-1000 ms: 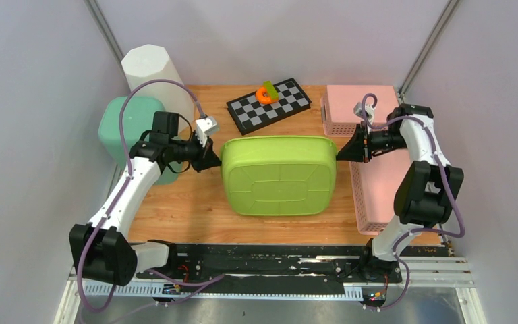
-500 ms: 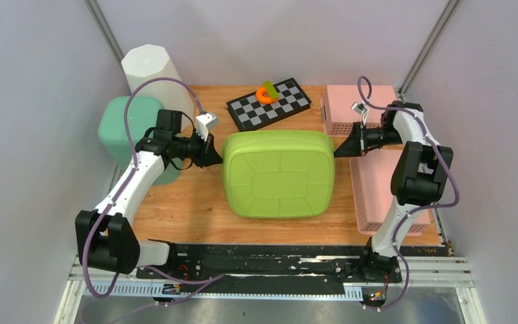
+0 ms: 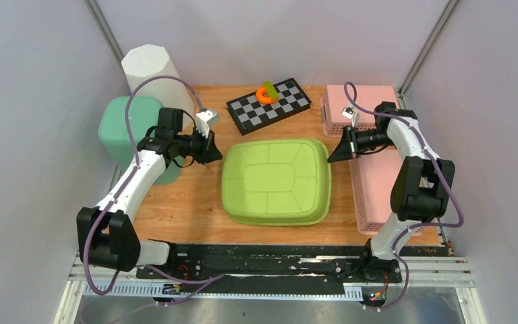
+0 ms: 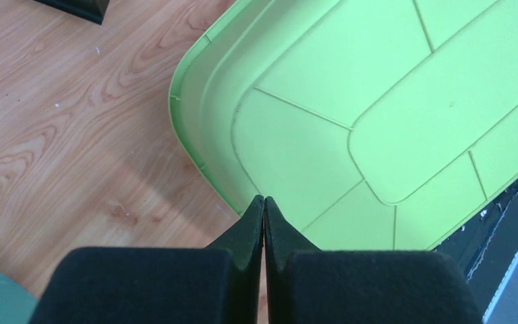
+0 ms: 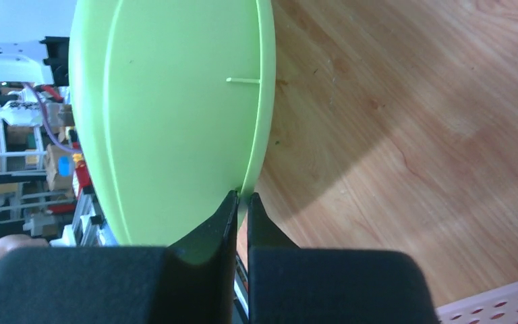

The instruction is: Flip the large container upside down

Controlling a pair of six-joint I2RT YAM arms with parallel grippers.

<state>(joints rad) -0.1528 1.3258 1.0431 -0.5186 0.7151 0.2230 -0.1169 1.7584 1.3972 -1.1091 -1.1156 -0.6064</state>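
Observation:
The large lime-green container (image 3: 275, 181) is held bottom up above the wooden table, between my two grippers. My left gripper (image 3: 219, 155) is at its left edge; in the left wrist view (image 4: 264, 199) the fingers are pressed together with nothing between them, their tips just over the container's rim (image 4: 202, 135). My right gripper (image 3: 330, 156) is at the container's right edge. In the right wrist view (image 5: 241, 196) its fingers are closed on the thin rim of the container (image 5: 168, 121).
A white bin (image 3: 152, 71) and a teal tub (image 3: 127, 131) stand at the back left, close behind my left arm. A checkerboard (image 3: 280, 108) with an orange piece (image 3: 266, 94) lies behind the container. Pink baskets (image 3: 378, 189) fill the right side.
The container has come down flatter above the table, still bottom up. Both grippers have rolled with it, and the left fingers are now off the rim.

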